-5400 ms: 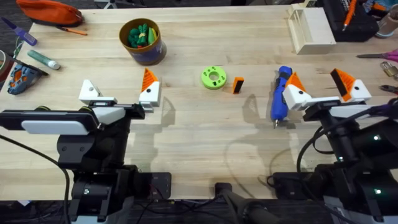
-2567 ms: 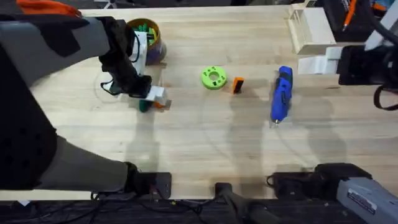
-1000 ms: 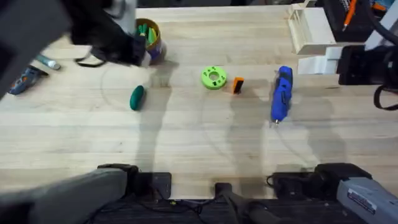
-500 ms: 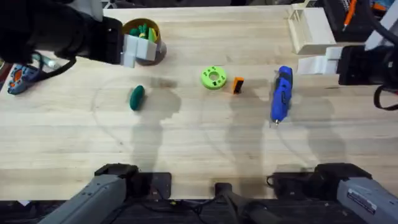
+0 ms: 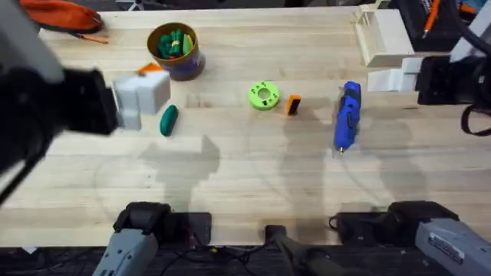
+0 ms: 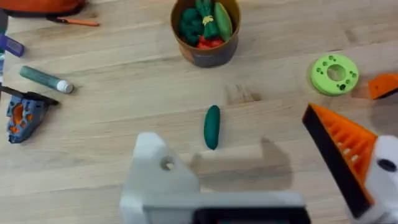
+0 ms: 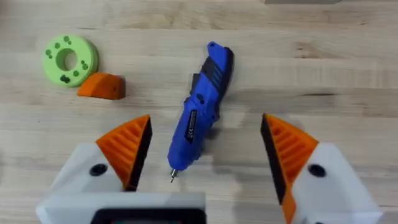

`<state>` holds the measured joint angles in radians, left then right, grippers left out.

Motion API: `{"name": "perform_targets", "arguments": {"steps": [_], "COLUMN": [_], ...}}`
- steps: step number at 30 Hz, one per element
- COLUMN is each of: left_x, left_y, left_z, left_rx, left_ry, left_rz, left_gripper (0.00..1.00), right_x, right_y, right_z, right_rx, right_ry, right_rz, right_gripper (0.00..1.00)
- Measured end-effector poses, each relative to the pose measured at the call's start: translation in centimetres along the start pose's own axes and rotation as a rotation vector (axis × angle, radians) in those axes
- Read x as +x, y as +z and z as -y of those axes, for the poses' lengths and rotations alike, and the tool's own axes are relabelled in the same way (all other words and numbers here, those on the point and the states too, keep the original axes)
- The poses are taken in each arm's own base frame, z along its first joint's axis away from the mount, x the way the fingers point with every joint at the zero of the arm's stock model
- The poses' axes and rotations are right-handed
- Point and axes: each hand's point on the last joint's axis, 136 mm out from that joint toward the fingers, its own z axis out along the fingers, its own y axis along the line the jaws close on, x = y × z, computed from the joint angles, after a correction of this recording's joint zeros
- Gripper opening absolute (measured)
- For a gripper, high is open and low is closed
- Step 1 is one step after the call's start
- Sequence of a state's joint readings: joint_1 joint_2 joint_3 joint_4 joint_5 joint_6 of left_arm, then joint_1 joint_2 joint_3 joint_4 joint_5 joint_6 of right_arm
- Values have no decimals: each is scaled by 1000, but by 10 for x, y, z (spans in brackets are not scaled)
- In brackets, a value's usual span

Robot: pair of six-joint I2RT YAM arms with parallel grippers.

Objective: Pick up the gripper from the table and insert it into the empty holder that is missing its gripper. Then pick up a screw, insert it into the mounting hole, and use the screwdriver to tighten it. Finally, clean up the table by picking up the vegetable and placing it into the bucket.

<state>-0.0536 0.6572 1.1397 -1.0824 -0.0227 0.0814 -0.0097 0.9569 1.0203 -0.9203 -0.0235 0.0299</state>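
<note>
A: Orange gripper [image 5: 293, 105] lying loose on the surface, just beside the green disc [image 5: 263, 96], not yet picked up. Seen near the disc in the right wrist view too [image 7: 102, 86].

B: Empty holder [image 6: 160, 180] on the left claw: bare white mount, screw hole showing, twin mount opposite carrying its orange tip [image 6: 339, 140]. Left gripper [image 6: 249, 168] raised above the surface, fingers spread wide, nothing between them.

A: Screwdriver [image 5: 347, 117] flat on the surface, tip toward the arm bases, well apart from the left claw. Right gripper [image 7: 202, 155] hovering over it, fingers wide open, both orange pads fitted, nothing held. Placement suggests a ready pose over the tool, probably for later.

B: Vegetable [image 5: 169, 120] on the surface between left claw and bucket [image 5: 176, 50]; near the bucket, not touching. Bucket already part-filled with toy food.

A: Clutter at the far left edge: marker [image 6: 45, 79], small blue-orange object [image 6: 23, 118], orange pouch [image 5: 61, 14]. Wooden rack [image 5: 383, 34] at far right. Well clear of the gripper.

B: Obstacles: disc close beside the gripper, likely to crowd a grasp from that side. No screw clearly made out.
</note>
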Motion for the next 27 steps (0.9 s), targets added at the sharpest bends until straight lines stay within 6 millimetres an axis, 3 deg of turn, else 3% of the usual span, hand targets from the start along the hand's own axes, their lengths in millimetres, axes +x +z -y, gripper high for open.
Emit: {"name": "perform_targets", "arguments": {"steps": [4, 14, 19, 22, 27], "left_x": [9, 5, 24, 17, -13], "left_y": [-10, -20, -19, -19, -22], "left_z": [3, 5, 7, 9, 14], "left_rx": [8, 22, 30, 46, 75], "left_ry": [-8, -11, -11, -10, -7], "left_rz": [41, 98, 18, 50, 172], "left_gripper": [985, 986, 986, 985, 986], "right_x": [0, 0, 0, 0, 0], "right_y": [0, 0, 0, 0, 0], "right_z": [0, 0, 0, 0, 0], "right_rx": [0, 0, 0, 0, 0], "right_ry": [0, 0, 0, 0, 0], "right_rz": [0, 0, 0, 0, 0], "right_gripper": [994, 993, 993, 992, 993]}}
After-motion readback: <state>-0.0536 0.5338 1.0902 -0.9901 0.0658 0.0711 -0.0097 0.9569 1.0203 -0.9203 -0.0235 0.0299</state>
